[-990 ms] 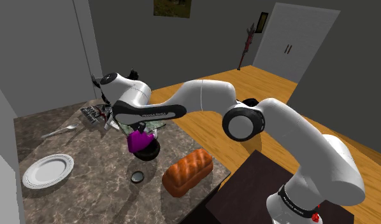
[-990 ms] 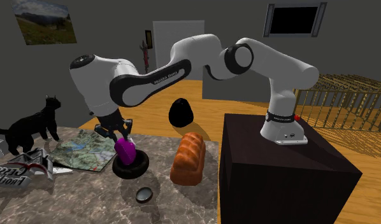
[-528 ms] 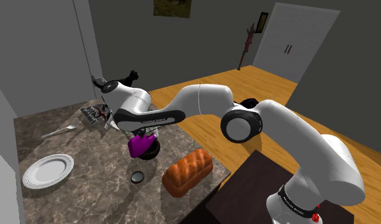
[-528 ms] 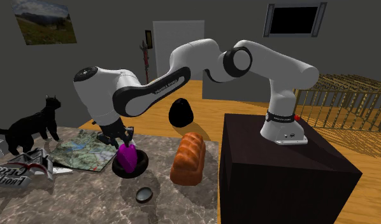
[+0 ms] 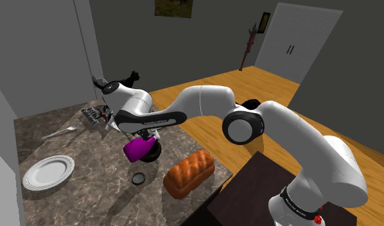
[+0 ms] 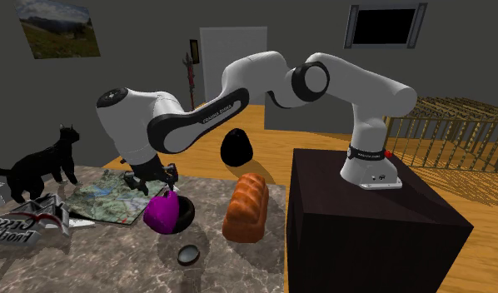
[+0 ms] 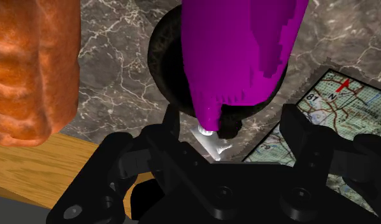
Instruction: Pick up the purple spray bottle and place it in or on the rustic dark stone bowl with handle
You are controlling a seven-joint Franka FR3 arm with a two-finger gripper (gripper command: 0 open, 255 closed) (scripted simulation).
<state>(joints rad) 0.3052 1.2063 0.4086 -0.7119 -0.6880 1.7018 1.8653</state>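
The purple spray bottle (image 5: pixel 137 149) lies tipped across the dark stone bowl (image 5: pixel 151 153), its body hanging over the rim on the side toward the white plate. In the second exterior view the bottle (image 6: pixel 161 213) leans out of the bowl (image 6: pixel 182 216) to that view's left. My gripper (image 5: pixel 146 135) hovers just above them, also visible in the second exterior view (image 6: pixel 161 176). In the wrist view my gripper (image 7: pixel 232 127) is open. Its fingers (image 7: pixel 171 122) stand apart on either side of the bottle's (image 7: pixel 240 51) narrow white-tipped end without clasping it, over the bowl (image 7: pixel 165 63).
A loaf of bread (image 5: pixel 189 172) lies close beside the bowl near the table's edge. A small dark round thing (image 5: pixel 139 179) sits in front of the bowl. The white plate (image 5: pixel 48 172), a fork (image 5: pixel 59 133), a map (image 6: pixel 106 196), a magazine (image 6: pixel 31 223) and a black cat figure (image 6: pixel 39 171) lie farther off.
The gripper came down with the bottle into the bowl, then its fingers opened. The bottle has tipped over onto the bowl's rim.
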